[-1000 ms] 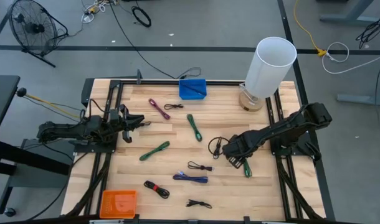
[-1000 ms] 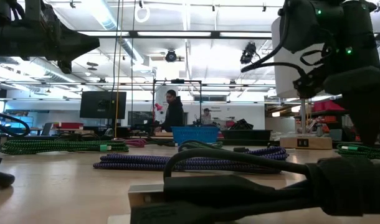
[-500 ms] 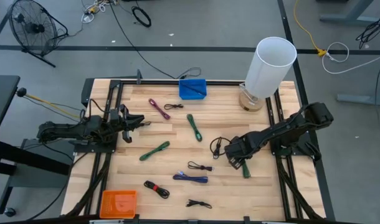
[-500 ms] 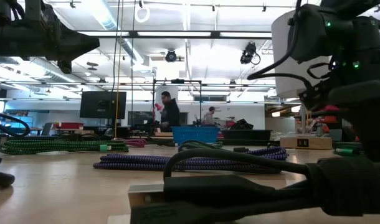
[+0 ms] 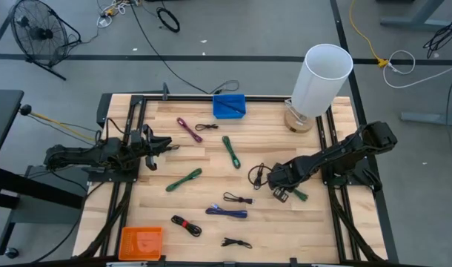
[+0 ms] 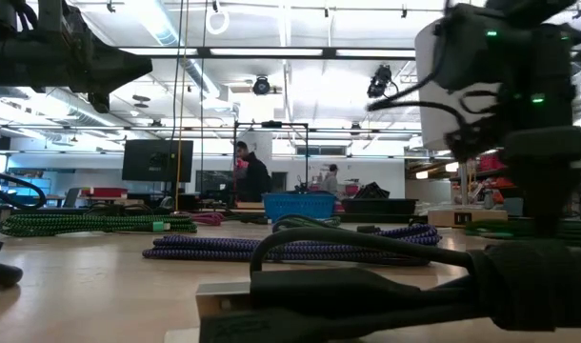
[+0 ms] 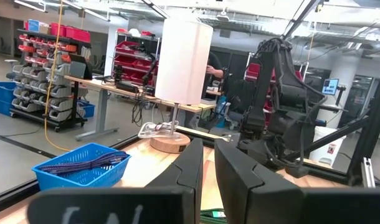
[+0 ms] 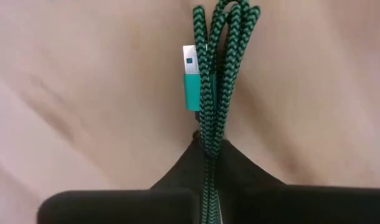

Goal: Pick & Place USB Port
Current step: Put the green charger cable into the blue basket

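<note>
A green braided USB cable bundle [image 8: 218,74] with a teal plug [image 8: 191,81] lies on the wooden table [image 5: 211,167] at the right, and my right gripper [image 5: 285,193] stands shut on it, pointing down. In the high view only a short green piece [image 5: 300,195] shows beside the fingers. At the table's left side my left gripper [image 5: 165,146] hovers level and touches nothing. Its fingers [image 7: 193,171] stand a narrow gap apart. My right gripper pinches several strands of the green bundle [image 8: 210,146] between its two fingers, a little back from the end with the teal plug. It comes from above, pointing down. The bundle's plug end lies on the table beyond the fingers.
A blue basket [image 5: 229,105] stands at the far edge, a white cylinder on a wooden base [image 5: 321,74] at the far right, and an orange tray [image 5: 141,241] at the near left. Several other cables lie mid-table: green [image 5: 231,151], green [image 5: 184,179], magenta [image 5: 187,128], purple [image 5: 227,213], black [image 5: 238,199].
My right gripper has sunk a little onto the green cable, rolled at the wrist and shut on the bundle. The cable's visible end has swung from pointing toward the near edge to pointing more toward the right edge.
</note>
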`<state>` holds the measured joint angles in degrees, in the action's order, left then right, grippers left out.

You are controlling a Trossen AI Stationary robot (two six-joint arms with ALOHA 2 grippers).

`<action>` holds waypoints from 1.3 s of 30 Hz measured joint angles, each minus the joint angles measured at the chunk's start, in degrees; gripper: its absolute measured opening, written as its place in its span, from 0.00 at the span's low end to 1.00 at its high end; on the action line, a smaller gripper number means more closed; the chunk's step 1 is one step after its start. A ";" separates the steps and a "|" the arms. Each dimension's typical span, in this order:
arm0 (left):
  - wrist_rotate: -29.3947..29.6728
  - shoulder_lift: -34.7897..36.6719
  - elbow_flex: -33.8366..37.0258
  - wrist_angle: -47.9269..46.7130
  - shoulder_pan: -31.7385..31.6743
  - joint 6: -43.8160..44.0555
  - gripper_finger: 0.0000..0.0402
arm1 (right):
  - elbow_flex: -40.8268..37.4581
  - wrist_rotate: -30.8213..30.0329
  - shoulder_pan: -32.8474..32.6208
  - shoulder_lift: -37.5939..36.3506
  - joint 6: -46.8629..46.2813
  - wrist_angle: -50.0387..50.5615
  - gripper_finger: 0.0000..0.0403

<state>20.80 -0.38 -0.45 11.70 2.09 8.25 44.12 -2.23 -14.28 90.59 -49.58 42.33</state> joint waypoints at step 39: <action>0.02 0.00 0.00 0.02 0.00 -2.94 0.11 | 18.86 -14.79 34.34 8.20 55.24 -54.73 0.02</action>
<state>20.82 -0.38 -0.46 11.73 2.09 5.31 62.98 -17.02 20.07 98.79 5.66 -12.40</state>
